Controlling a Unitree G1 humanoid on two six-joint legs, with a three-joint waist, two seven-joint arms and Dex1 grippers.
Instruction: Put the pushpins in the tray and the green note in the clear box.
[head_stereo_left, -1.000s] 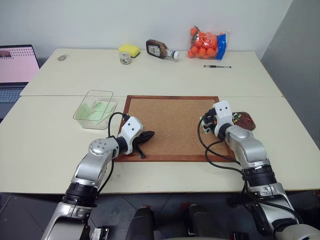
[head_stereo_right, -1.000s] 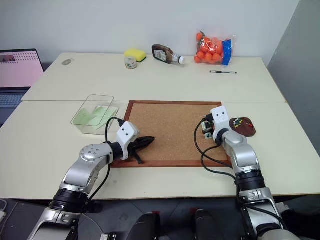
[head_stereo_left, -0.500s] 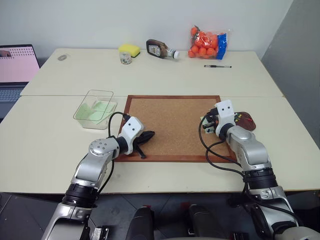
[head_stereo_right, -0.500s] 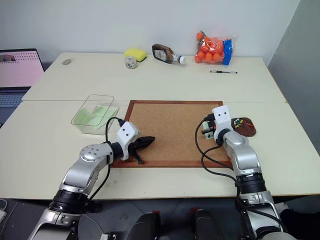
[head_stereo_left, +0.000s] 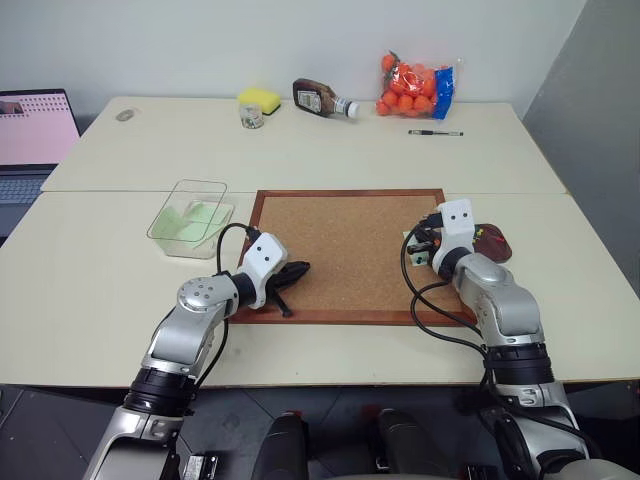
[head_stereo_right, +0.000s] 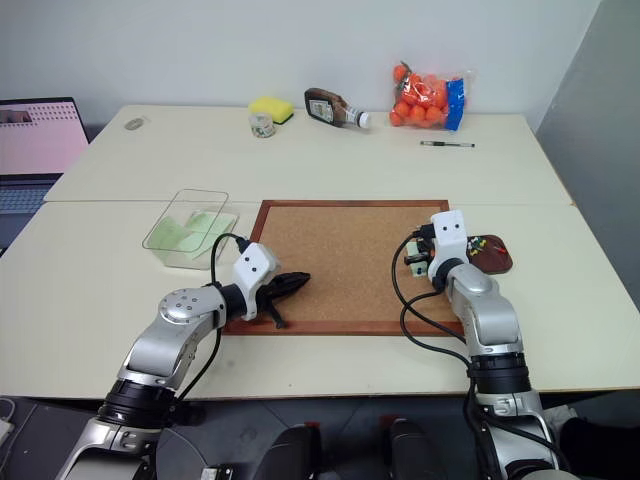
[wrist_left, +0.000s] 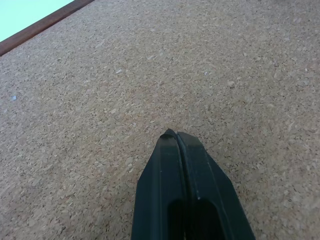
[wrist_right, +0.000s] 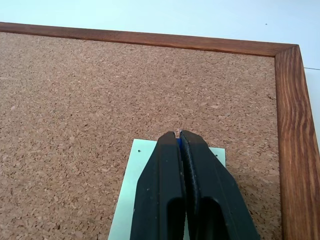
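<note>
Hardly a twitch over the last second: the right claw (wrist_right: 178, 134) hangs pinched shut with what looks like a blue pushpin (wrist_right: 178, 142) nipped between its tips. I judge that pin is pulled and ready for the tray (head_stereo_right: 495, 258), just beside the claw past the cork board (head_stereo_left: 340, 240) frame. The green note (wrist_right: 131, 200) lies directly under this claw. The clear box (head_stereo_left: 178, 235) sits well apart, beyond the left claw (wrist_left: 172, 134), which hangs empty and closed over the board in between.
</note>
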